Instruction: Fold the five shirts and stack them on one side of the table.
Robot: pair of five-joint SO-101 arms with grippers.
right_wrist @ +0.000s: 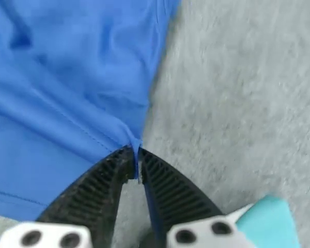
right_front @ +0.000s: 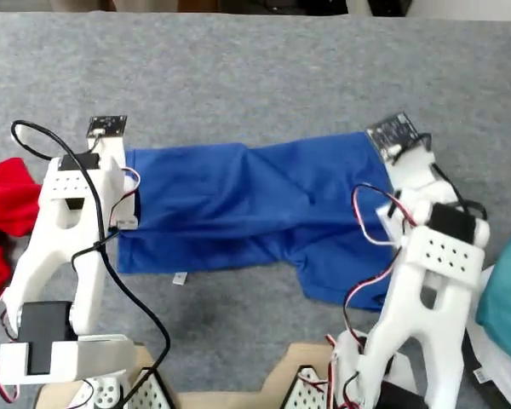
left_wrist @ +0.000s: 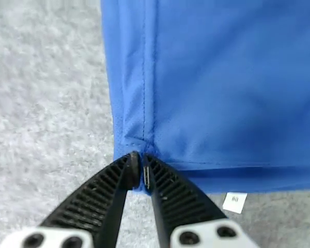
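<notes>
While the blue shirt [right_front: 255, 213] lies stretched crosswise in the middle of the gray table [right_front: 255, 77], between the two arms, the job looks to be at an early stage. This one garment seems partly folded along its length but is not yet a compact packet, and no tidy stack shows on either side. A crumpled red garment [right_front: 4, 204] sits at the table's left edge and a teal cloth [right_front: 507, 298] at the right edge. Both appear unfolded, though too little of each is visible to be sure, so most of the five are probably waiting. The left gripper [left_wrist: 138, 173] is clamped tight on the corner of the shirt's hem at the left end, with its jaws pressed together on the doubled, stitched edge. The right gripper [right_wrist: 135, 160] is likewise pinched shut on the fabric edge at the opposite end. The shirt is a thin, smooth, slightly shiny cloth, with soft creases running diagonally across its middle and a neat seam along the hem. A flap, perhaps a sleeve, juts toward the near edge beside the right arm. A small white label [left_wrist: 234, 201] rests on the table just beside the hem.
</notes>
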